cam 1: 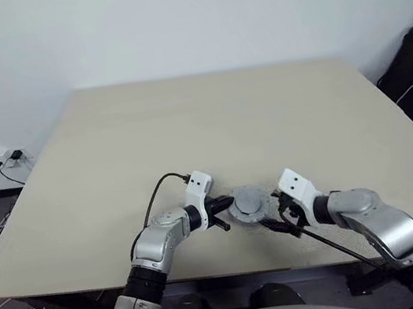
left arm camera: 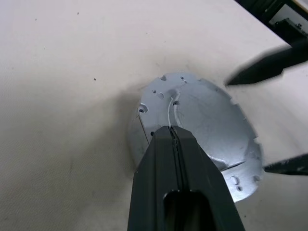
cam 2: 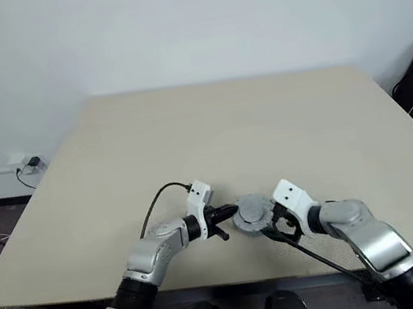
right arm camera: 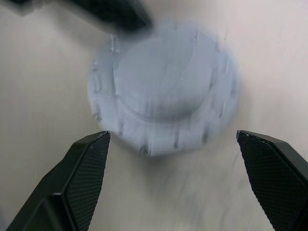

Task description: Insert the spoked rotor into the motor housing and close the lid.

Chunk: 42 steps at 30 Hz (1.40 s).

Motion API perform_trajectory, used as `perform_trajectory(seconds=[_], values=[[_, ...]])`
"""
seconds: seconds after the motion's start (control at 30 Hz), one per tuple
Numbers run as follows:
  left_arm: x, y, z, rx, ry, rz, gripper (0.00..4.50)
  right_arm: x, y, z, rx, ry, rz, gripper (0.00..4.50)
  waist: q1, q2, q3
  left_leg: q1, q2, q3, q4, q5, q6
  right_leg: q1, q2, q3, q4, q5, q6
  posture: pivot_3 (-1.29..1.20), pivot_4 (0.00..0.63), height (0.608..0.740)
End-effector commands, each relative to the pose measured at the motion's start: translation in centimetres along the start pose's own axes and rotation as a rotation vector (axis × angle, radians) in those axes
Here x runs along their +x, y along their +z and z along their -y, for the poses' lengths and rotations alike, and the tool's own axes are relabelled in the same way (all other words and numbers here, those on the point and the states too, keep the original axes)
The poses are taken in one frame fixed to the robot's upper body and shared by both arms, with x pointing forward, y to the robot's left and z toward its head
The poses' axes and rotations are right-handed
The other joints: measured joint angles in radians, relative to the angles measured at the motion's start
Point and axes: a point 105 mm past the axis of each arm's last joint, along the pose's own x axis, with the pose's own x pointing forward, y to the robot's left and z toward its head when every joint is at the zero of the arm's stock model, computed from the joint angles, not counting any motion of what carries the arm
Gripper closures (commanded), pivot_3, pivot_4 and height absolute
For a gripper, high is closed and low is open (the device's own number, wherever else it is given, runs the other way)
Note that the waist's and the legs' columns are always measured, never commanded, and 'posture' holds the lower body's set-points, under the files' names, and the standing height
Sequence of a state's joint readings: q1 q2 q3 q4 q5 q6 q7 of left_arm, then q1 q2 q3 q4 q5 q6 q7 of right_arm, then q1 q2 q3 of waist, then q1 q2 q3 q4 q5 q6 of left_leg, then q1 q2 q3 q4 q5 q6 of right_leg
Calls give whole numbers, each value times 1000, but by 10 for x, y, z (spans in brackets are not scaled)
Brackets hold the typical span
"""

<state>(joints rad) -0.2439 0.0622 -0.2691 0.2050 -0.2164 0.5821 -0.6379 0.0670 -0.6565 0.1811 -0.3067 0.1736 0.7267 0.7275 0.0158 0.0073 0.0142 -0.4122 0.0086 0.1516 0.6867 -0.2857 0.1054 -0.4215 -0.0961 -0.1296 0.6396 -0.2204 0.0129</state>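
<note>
Low on the tan bench [cam 1: 185, 126], the lid [cam 1: 249, 204] hides everything under it; left pincer [cam 1: 224, 221] closed tight beside it, right pincer [right arm camera: 173, 183] wide open.

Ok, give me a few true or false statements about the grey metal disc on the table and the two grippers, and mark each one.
1. The slotted silver-grey metal lid lies on the beige table between the two grippers. True.
2. The left gripper has its black fingers spread wide. False: they are pressed together, tips at the lid's top.
3. The right gripper is open. True.
4. The right gripper clamps the lid. False: its fingers stand apart from the rim.
5. A black cable lies across the lid. False: nothing lies on it.
</note>
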Motion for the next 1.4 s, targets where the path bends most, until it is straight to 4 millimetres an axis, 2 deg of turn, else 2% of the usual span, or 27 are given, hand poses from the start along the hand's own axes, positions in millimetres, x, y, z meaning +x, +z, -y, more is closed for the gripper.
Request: perform_trajectory(seconds=[0.03, 0.27, 0.4, 0.53, 0.67, 0.93, 1.1, 1.2, 1.4], values=[[1, -4, 2, -1, -5, -19, 4500, -9, 9, 5, 39, -8, 73, 12, -1, 1, 4, -1, 0, 0, 0, 0, 0, -1, 0, 0, 0, 0, 0, 0, 0, 740], [1, -5, 3, 0, -10, -19, 4500, -5, 25, 34, 374, -193, 285, 12, -4, 0, 6, -1, 0, 0, -1, 1, -1, -2, 1, 0, 1, 0, 1, 0, 0, 740], [1, -4, 3, -1, -10, -16, 4500, 1, 29, 40, 536, -218, 338, 12, -12, 2, 7, -1, 0, 0, -1, 1, -2, -3, 0, 0, 1, 1, 2, 0, 0, 740], [0, -4, 2, -2, -5, -12, 4500, 8, 30, 28, 530, -148, 293, 12, -18, 3, 6, -1, 0, 0, -2, 2, -3, -4, 0, 0, 1, 1, 1, 0, 0, 740], [-1, -4, 2, 0, -3, -9, 4500, 10, 17, 28, 468, -162, 183, 12, -24, 4, 6, -1, 0, 1, -2, 2, -4, -4, 0, 0, 1, 1, 0, 0, 0, 740], [0, -3, 3, 2, -5, -4, 4500, -1, 24, 84, 526, -530, 265, 12, -26, 4, 6, -1, 0, 1, -2, 3, -5, -4, 0, 0, 1, 1, 0, 0, 0, 740], [0, -2, 3, 5, -6, -1, 4500, -6, 22, 99, 539, -671, 261, 12, -25, 5, 6, -1, -1, 1, -3, 4, -7, -5, 0, 0, 1, 0, -1, 0, 0, 740], [0, -2, 3, 7, -6, 0, 4500, -3, 25, 97, 563, -645, 276, 12, -26, 5, 6, -1, -1, 2, -3, 4, -7, -5, 0, 0, 1, 2, -4, 0, 0, 740], [0, -2, 2, 10, -3, -1, 4500, 3, 54, 77, 735, -384, 421, 12, -28, 5, 6, 0, 0, 2, -3, 4, -7, -4, 1, 0, 3, 0, -1, 0, 0, 740]])
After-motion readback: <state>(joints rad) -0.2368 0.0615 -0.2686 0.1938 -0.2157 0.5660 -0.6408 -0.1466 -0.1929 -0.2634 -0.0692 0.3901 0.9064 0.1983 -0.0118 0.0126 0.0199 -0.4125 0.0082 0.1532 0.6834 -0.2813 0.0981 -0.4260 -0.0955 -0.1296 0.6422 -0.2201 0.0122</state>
